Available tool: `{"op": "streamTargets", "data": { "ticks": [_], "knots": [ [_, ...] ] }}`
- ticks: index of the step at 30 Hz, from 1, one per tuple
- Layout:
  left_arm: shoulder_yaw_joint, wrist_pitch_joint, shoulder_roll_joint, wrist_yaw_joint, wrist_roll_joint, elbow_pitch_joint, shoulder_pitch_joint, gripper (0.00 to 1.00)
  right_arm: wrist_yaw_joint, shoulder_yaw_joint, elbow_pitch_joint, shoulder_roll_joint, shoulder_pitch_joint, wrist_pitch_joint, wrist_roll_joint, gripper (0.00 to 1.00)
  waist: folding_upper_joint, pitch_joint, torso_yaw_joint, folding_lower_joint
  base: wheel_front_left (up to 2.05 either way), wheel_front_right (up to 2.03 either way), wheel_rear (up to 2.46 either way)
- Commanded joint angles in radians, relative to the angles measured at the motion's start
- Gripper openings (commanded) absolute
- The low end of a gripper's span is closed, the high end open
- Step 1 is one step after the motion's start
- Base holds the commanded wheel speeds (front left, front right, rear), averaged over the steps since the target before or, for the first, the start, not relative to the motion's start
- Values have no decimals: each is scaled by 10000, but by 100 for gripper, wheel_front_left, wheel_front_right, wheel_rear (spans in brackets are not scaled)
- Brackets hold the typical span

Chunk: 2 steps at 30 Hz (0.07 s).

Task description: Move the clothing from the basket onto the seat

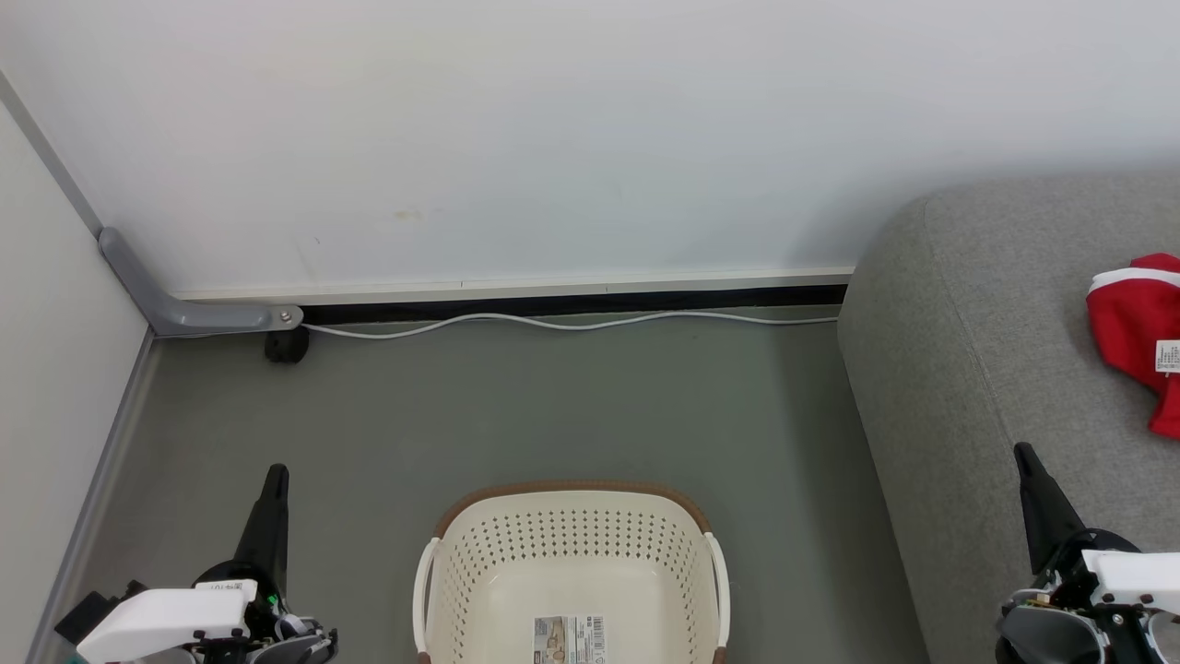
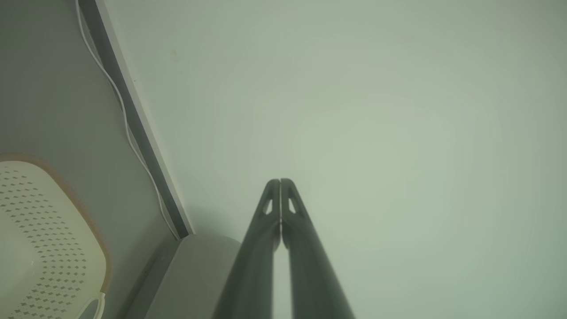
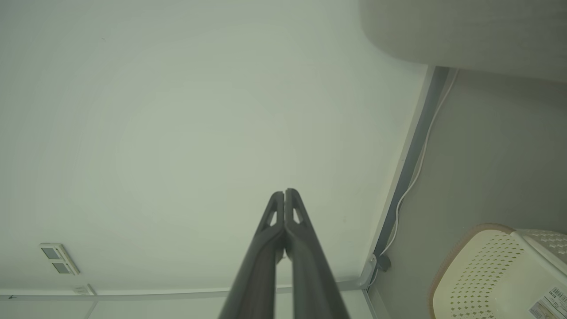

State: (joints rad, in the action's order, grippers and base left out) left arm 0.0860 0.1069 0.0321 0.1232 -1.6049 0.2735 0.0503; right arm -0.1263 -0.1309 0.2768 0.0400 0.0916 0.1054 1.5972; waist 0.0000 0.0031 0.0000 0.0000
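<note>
Open grey floor (image 1: 553, 406) between basket (image 1: 572, 530) and wall (image 1: 553, 138), smooth and flat; bounded on the far side by a pale skirting with a dark gap beneath, a thin white cable (image 1: 553, 323) lying slack along it; bounded on the left by a side wall (image 1: 55, 323) with a grey strip at its foot, joined at the corner by a grey bracket (image 1: 198, 316); bounded on the right by the sofa (image 1: 959, 369), rounded grey fabric edge near the basket's right side yet apart from it, a strip of floor between. Basket at bottom centre of the head view, cut by the lower edge; cream plastic, perforated walls, rounded corners, brown woven-look rim, white handles at both sides; smooth bare bottom in the part seen, a barcode sticker (image 1: 570, 639) flat on it. Clothing (image 1: 1138, 323) on the sofa's top at far right, well apart from the basket; soft, crumpled, bright red with a white band and a small white tag, partly cut by the frame edge. Left gripper (image 1: 276, 475) over the floor left of the basket, not touching it; long dark tapered fingers pressed together, tips meeting, holding nothing. Right gripper (image 1: 1023, 454) over the sofa's near part, apart from the clothing; fingers likewise closed tip to tip, gripping nothing; both aimed at plain wall in the wrist views.
</note>
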Motion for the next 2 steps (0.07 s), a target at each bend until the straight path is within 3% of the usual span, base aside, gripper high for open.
{"op": "streamTargets", "data": {
  "ticks": [1,2],
  "knots": [
    [278,63,181,75,-38,-283,578,0,-44,170,-320,102,163,79,114,0,0,0,0,0,0,0,0],
    [278,63,181,75,-38,-283,578,0,-44,170,-320,102,163,79,114,0,0,0,0,0,0,0,0]
  ]
}}
